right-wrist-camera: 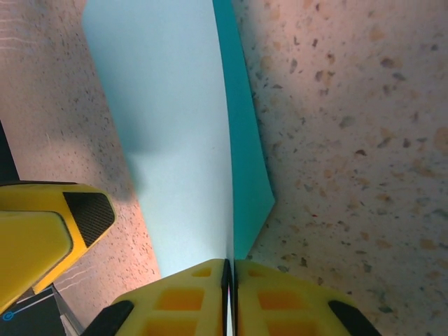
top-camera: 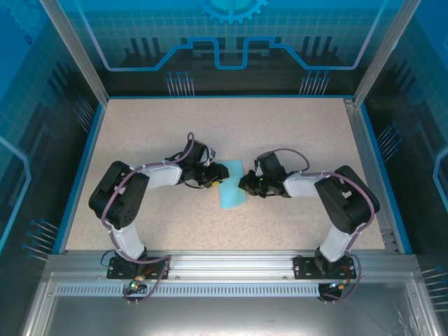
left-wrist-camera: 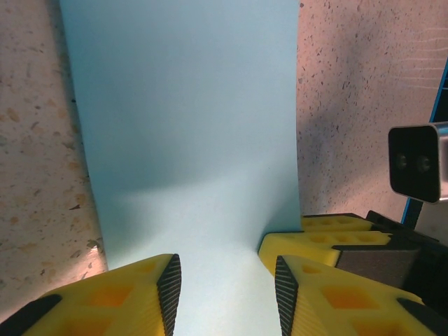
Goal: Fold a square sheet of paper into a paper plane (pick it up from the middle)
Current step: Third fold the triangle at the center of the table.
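The sheet of paper lies about the middle of the table, well clear of all four edges, between the two grippers. It is thin and light, so it will likely bend, slide on the speckled top and crease at any hard pinch. I judge it best taken at an edge or along a fold, with the other side pressed down to stop it skating. The right gripper is clenched on one lifted edge of it, and a darker blue layer shows beside that flap. The left gripper stands with fingers apart over the sheet, grasping nothing; whether its tips touch the paper I cannot tell. Count: one sheet, two grippers.
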Robot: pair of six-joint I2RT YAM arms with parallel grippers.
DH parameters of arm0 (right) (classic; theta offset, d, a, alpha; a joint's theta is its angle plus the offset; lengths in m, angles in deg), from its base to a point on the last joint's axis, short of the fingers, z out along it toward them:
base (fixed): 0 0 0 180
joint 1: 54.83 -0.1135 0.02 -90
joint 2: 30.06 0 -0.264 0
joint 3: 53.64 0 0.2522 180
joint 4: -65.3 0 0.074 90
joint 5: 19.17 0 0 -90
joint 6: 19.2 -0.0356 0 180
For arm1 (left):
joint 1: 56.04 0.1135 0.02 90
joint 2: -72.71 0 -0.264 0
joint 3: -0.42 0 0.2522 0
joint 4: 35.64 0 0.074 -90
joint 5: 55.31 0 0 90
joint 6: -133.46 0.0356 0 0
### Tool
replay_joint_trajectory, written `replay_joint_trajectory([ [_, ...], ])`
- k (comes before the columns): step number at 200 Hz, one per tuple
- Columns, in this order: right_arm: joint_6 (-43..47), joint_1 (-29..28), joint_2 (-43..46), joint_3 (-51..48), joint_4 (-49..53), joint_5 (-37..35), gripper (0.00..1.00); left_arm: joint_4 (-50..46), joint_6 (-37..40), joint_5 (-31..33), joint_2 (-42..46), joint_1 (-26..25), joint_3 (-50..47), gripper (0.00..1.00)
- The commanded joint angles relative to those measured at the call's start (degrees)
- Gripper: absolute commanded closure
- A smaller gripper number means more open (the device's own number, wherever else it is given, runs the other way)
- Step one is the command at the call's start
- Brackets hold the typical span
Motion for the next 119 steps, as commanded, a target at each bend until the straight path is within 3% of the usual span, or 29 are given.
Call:
replay_joint_trajectory([
  [1, -0.9, -0.5, 1.1, -1.0, 0.9, -1.6, 0.88, 0.7, -1.4, 0.6, 1.3, -0.1, -0.1, 0.57],
  [119, -0.4, -0.7, 0.7, -0.6, 1.4, -0.8, 0.86, 2.2, -3.8, -1.0, -3.6, -0.7, 1.9, 0.62],
])
